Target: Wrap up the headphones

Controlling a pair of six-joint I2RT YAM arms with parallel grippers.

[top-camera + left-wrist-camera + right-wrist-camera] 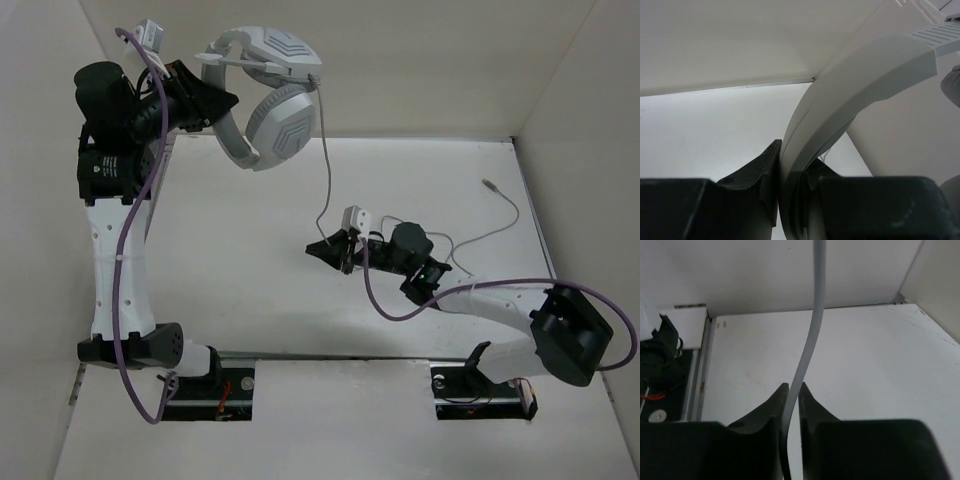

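The light grey headphones (270,100) hang in the air at the back left of the table. My left gripper (228,100) is shut on their headband (840,95), which runs up between the two black fingers. One earcup (283,125) faces the camera, the other (280,48) is above it. The thin grey cable (326,160) drops from the earcup to my right gripper (322,248), which is shut on it near the table's middle; the cable (810,340) passes between the fingertips. Beyond the gripper the cable runs right to the small plug (490,185) lying on the table.
White walls enclose the table at the back (420,60), left and right (590,200). The arm bases (210,385) sit at the near edge. Purple robot cables (130,250) loop along both arms.
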